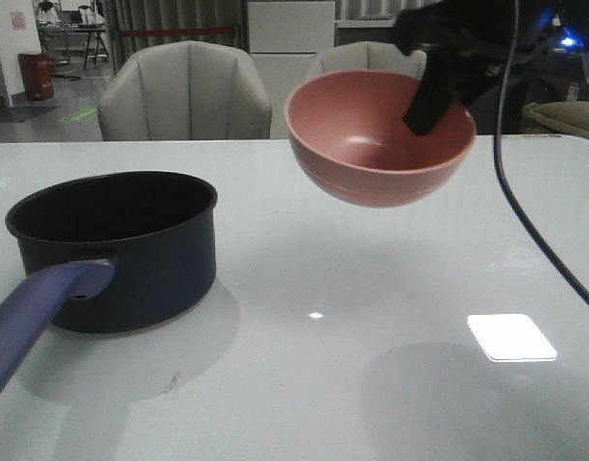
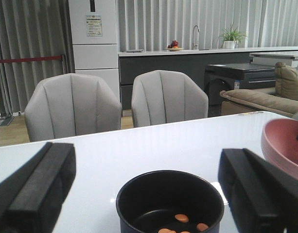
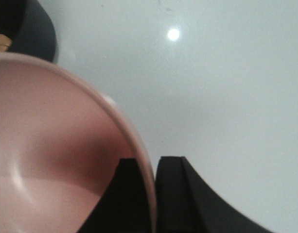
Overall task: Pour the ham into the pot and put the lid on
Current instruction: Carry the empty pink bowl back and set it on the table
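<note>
Gripping the pink bowl by its far rim, the right pincer has one finger inside the wall and one outside, clamped on the edge. Bowl hangs tilted in the air, mouth facing the camera, interior bare, well clear of the white tabletop. Pot stands on the tabletop's left side, handle pointing toward the near edge; wide bare surface separates pot and bowl. Ham slices lie on the pot's black bottom. Left pincer hovers short of the pot, fingers spread wide apart, holding nothing.
</note>
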Motion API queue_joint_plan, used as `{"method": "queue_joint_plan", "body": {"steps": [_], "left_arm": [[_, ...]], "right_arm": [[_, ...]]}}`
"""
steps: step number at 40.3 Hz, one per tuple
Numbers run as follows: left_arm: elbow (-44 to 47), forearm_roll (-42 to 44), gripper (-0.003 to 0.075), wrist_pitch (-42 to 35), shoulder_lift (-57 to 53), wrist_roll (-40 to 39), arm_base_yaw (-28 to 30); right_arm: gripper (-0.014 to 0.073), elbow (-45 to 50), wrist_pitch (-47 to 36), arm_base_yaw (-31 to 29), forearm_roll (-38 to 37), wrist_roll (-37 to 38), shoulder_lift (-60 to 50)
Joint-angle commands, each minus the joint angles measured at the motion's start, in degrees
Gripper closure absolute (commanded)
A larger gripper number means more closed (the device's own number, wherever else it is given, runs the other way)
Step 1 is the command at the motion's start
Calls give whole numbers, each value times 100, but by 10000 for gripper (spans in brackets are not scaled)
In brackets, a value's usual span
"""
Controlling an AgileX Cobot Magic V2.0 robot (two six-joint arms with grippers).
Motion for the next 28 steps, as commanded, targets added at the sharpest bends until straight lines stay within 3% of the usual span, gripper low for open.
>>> {"method": "queue_joint_plan", "body": {"steps": [1, 19, 28], "left_arm": [[-172, -20, 95, -456, 58, -33, -46], [-172, -20, 95, -456, 58, -33, -46], [-172, -20, 95, -456, 58, -33, -46]], "right_arm": [[457, -166, 21, -205, 35, 47, 26], [447, -166, 306, -553, 19, 228, 906], [273, -166, 232, -728, -13, 338, 956]]}}
